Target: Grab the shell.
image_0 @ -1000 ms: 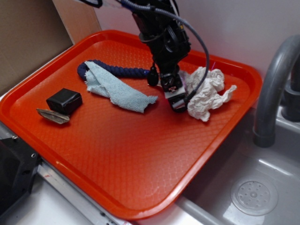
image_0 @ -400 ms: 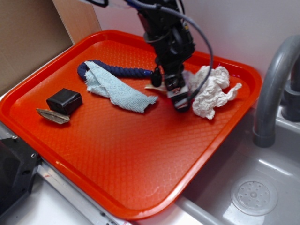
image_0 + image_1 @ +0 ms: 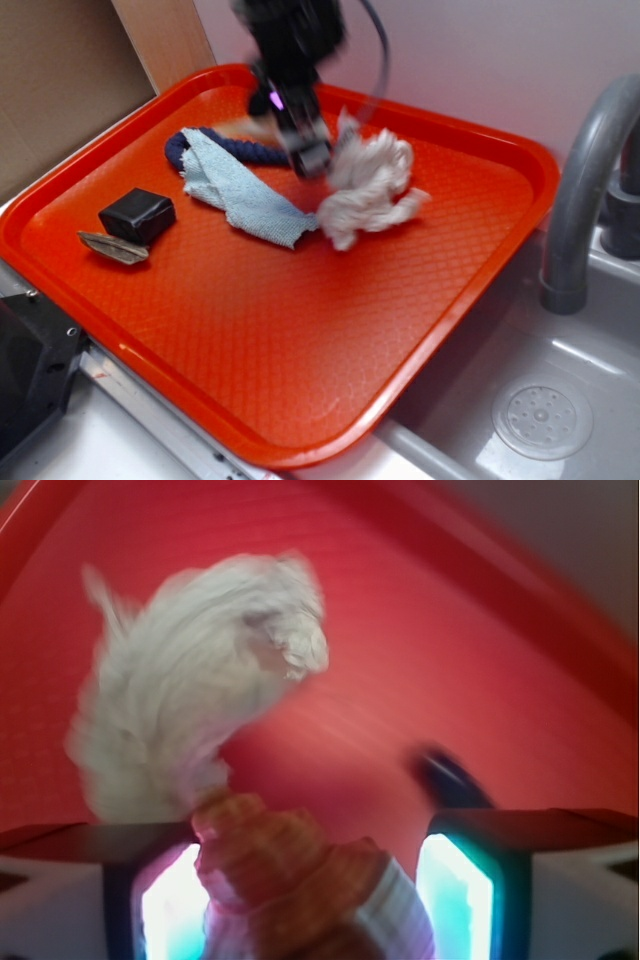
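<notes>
Shell point(image 3: 290, 880): golden-tan, knobbly, blurred

— Count on the orange plastic tray point(image 3: 300, 400)?

— One crumpled white paper wad point(image 3: 368, 190), one pale blue cloth scrap point(image 3: 235, 185), one navy braided rope point(image 3: 215, 148), one black block point(image 3: 138, 215), one flat grey-brown sliver point(image 3: 112, 248).

— Shells?

— One knobbly golden-tan shell point(image 3: 290, 880).

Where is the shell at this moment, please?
In the wrist view the shell sits between the fingers of the gripper, at the bottom centre, just below the crumpled white paper wad over the orange tray.
</notes>
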Available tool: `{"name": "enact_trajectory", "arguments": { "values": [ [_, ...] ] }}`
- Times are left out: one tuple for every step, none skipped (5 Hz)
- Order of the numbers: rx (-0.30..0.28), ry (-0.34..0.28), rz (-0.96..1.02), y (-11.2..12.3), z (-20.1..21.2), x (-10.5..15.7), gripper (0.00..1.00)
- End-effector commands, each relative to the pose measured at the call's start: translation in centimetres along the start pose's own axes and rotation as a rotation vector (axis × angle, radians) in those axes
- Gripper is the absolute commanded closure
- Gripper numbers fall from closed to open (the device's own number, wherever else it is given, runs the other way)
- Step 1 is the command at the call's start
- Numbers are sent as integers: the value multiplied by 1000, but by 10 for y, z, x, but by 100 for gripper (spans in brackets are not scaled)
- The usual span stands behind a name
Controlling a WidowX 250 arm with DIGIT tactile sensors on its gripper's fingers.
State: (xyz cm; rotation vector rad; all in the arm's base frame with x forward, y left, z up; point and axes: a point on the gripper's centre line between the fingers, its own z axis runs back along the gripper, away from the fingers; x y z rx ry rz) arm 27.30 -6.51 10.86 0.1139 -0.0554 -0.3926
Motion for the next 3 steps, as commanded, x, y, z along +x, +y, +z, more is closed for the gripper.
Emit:
{"name": "enact_trajectory", "arguments": {
  "values": [
    [52, -21, 468, 13, 107, -43, 100],
    [47, -54, 574, 17, 132, -61, 100],
    [37, -100, 655, 20, 146, -74, 100]
  ]
}}
